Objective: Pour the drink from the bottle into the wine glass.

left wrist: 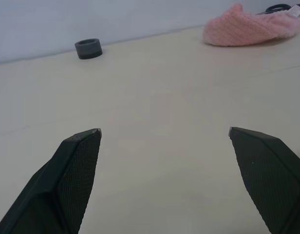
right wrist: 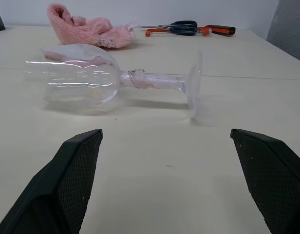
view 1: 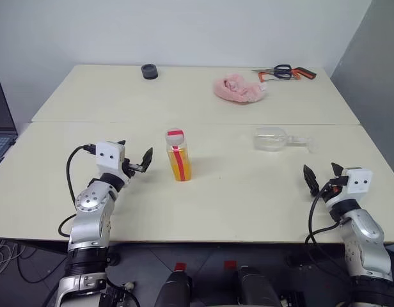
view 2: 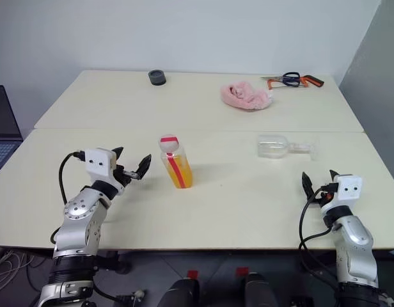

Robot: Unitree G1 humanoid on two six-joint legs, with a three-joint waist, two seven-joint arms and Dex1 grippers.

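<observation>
1. Black fingers of the left gripper point(view 1: 134, 160) stand wide apart over the cream table point(view 1: 235, 204), nothing between them.
2. Just off that gripper's right fingertip stands the bottle point(view 1: 178, 156), upright, capped, orange drink point(view 1: 180, 167) filling its lower part.
3. Over on the other side, the right gripper point(view 1: 322, 174) has its jaws spread wide too, empty, low over the table.
4. Straight ahead of those jaws, a little way off, the wine glass point(right wrist: 111, 80) lies on its side, bowl towards the bottle, foot pointing away from it.
5. Beyond the glass, a pink cloth point(view 1: 238, 89) sits on the far table.
6. Farther still: scissors point(view 1: 278, 70) and an orange-handled tool point(view 1: 304, 73) near the back edge.
7. Far ahead of the left jaws, a dark ring point(view 1: 149, 71).
</observation>
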